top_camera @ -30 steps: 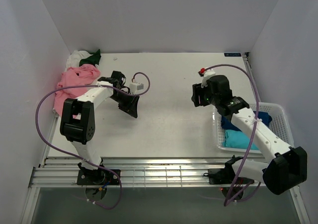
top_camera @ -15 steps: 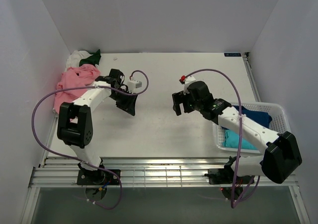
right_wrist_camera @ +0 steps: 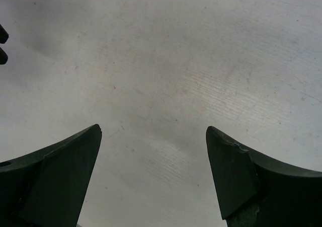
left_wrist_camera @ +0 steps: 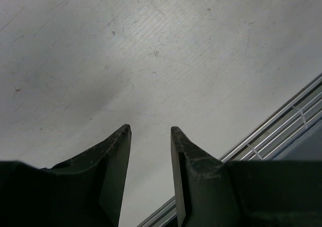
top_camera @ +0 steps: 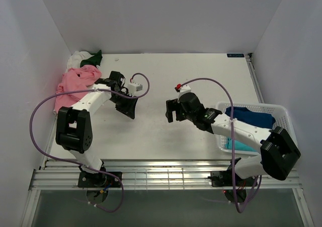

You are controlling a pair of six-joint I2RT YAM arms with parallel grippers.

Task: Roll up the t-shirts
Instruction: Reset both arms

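Note:
A pink t-shirt (top_camera: 75,83) lies crumpled at the table's far left. A white t-shirt (top_camera: 75,60) and a dark green one (top_camera: 93,59) are bunched behind it in the back left corner. A navy blue t-shirt (top_camera: 251,117) and a teal one (top_camera: 240,145) lie in the white mesh basket (top_camera: 284,117) at the right. My left gripper (top_camera: 128,106) is open and empty over bare table, right of the pink t-shirt; its wrist view (left_wrist_camera: 149,130) shows table and the metal rails. My right gripper (top_camera: 172,111) is wide open and empty over the table's middle (right_wrist_camera: 153,130).
The metal rails (top_camera: 166,174) run along the table's near edge and also show in the left wrist view (left_wrist_camera: 282,121). White walls close in the back and both sides. Purple cables loop off both arms.
My right arm has swung left from beside the basket to the table's middle, gripper open throughout. My left arm has barely shifted.

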